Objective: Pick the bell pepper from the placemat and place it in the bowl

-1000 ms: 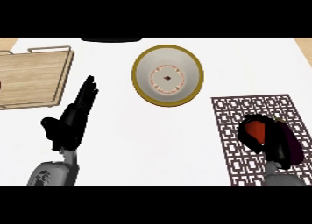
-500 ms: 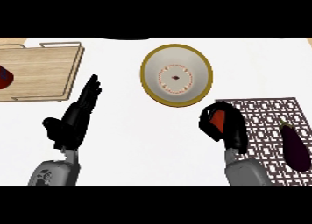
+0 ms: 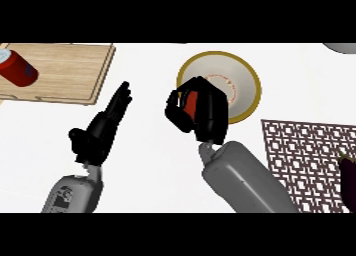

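Note:
My right hand [image 3: 204,111] is curled round the red bell pepper [image 3: 187,101], of which only a small red patch shows between the fingers. It hangs over the left rim of the bowl [image 3: 240,82], a cream bowl with a gold rim at the upper middle. The patterned brown placemat [image 3: 314,160] lies at the lower right, away from this hand. To the left of the bowl my left hand [image 3: 101,130] rests open with its fingers straight, pointing up.
A wooden cutting board [image 3: 59,70] lies at the upper left with a red can [image 3: 14,67] on it. A dark purple eggplant [image 3: 355,182] rests on the placemat's right edge. A grey object [image 3: 348,46] shows at the top right corner.
My right hand has carried the bell pepper off the placemat, leftward and up to the bowl's left rim. The left hand has stayed put.

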`<state>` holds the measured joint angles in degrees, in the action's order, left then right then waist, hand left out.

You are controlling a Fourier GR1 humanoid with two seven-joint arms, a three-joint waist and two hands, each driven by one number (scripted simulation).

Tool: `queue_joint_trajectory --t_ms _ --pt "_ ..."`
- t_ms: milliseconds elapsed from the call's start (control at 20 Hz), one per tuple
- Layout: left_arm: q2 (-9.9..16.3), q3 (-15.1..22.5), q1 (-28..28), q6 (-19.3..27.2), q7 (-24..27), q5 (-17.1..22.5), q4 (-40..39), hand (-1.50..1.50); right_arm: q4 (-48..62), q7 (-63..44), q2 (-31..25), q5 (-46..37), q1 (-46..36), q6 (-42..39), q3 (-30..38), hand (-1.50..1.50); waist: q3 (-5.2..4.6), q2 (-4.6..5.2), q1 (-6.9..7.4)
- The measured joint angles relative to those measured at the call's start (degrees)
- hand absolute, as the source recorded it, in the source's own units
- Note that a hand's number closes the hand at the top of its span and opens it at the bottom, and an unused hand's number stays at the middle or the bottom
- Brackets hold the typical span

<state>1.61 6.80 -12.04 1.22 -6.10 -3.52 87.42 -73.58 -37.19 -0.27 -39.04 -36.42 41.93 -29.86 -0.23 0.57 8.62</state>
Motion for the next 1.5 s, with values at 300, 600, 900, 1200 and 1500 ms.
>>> queue_joint_trajectory --t_ms 300,600,900,1200,1500 --pt "-0.42 0.22 -0.21 0.43 0.45 -0.59 -1.49 0.00 7.49 -11.38 0.05 -7.20 -15.93 1.19 -3.46 1.50 -0.19 -0.40 -0.47" --pt "-0.37 -0.19 -0.89 0.45 0.62 -0.56 -2.39 0.00 15.62 -23.24 -0.01 -10.24 -32.03 -3.28 -3.51 1.50 -0.22 -0.50 -0.87" --pt "-0.13 -0.89 -1.28 0.49 1.29 -0.40 -2.90 0.00 24.31 -27.71 -0.17 -10.66 -43.67 -5.41 -2.34 1.50 -0.19 -0.11 -1.09" --pt "-0.20 -1.26 -1.50 1.04 1.13 -0.58 -2.63 0.00 32.46 -29.00 -0.19 -9.17 -49.88 -5.25 -0.74 1.50 -0.10 0.16 -2.09" --pt "0.20 -1.95 -1.07 1.11 1.16 -0.33 -2.25 0.00 42.33 -30.35 -0.09 -8.50 -53.42 -7.85 -0.51 1.50 -0.07 0.11 -3.24"
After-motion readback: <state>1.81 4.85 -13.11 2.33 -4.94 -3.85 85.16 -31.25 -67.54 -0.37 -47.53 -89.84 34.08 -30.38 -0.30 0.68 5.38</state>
